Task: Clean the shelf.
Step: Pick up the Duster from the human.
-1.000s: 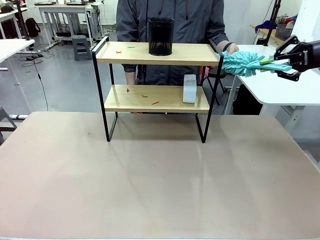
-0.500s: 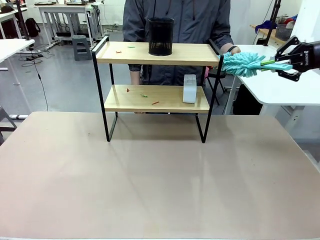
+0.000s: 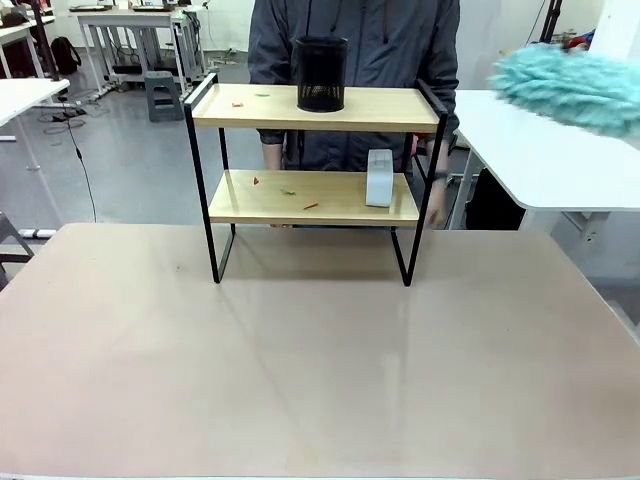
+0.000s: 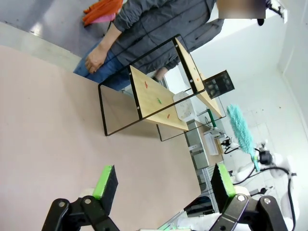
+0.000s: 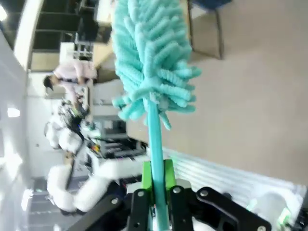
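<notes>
A pale beige tabletop [image 3: 320,370] fills the near ground. In the left wrist view, the left hand [image 4: 163,180] hangs above it. Its two green-padded fingers [image 4: 105,179] are spread wide with nothing between them.

At twelve o'clock from the tabletop's middle, toward the far edge, stands the shelf [image 3: 380,108]. It is a small upright two-tier rack: two light wooden boards in a thin black metal frame on four legs.

A black mesh cup [image 3: 321,73] stands at the middle of the top board; what it holds cannot be told. Toward the board's nine o'clock end lie an orange scrap [image 3: 237,102] and a green scrap [image 3: 262,94].

On the lower board a white box [image 3: 379,177] stands upright near the three o'clock end, its contents impossible to make out. Three small scraps [image 3: 288,191], orange and green, lie scattered at nine o'clock from the box.

Just behind the shelf, a person [image 3: 355,40] in a dark grey jacket stands at the far side.

At about two o'clock from the shelf, well apart from it, a fluffy teal duster [image 3: 570,85] shows blurred above a second, white tabletop [image 3: 540,160]. In the right wrist view, the right hand [image 5: 157,174] is clamped tight on the duster's thin teal handle, and the fluffy head rises away beyond the fingers.
</notes>
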Controlling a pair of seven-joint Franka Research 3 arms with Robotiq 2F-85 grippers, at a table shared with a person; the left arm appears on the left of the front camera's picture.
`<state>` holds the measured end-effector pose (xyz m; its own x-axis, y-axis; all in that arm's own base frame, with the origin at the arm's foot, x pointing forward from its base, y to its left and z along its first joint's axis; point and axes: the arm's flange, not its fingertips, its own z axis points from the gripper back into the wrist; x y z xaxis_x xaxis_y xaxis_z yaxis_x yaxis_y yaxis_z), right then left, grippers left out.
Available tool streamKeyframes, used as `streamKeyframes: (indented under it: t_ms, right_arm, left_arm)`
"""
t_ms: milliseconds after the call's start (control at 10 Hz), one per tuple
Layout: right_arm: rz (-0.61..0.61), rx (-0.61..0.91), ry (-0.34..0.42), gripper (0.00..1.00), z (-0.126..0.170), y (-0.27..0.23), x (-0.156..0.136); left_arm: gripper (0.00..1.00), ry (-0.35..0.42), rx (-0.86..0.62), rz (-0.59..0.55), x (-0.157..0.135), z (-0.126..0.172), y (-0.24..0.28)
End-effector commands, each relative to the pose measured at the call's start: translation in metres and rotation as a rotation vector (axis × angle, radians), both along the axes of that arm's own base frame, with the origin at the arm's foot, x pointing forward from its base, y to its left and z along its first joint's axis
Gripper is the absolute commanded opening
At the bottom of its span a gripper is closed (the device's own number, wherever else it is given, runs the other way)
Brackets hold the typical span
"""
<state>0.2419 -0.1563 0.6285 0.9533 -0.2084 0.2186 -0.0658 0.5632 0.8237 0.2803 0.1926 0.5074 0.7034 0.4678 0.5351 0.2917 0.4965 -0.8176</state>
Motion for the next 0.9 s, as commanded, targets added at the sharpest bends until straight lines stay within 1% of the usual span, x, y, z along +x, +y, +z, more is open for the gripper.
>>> streamKeyframes:
  t_ms: [0,100,200,800]
  right_arm:
    - [0.062,-0.163,-0.049,0.00,-0.035,-0.024,-0.053]
    - [0.037,-0.213,-0.040,0.00,-0.050,-0.034,-0.055]
    - [0.039,-0.077,-0.006,0.00,-0.011,-0.013,-0.051]
    - [0.039,-0.077,-0.006,0.00,-0.011,-0.013,-0.051]
  left_arm:
    - [1.00,-0.030,-0.002,-0.004,0.002,-0.001,-0.001]
    - [1.00,-0.030,-0.002,-0.004,0.002,-0.001,-0.001]
    - [1.00,-0.030,-0.002,-0.004,0.002,-0.001,-0.001]
    - [1.00,-0.030,-0.002,-0.004,0.002,-0.001,-0.001]
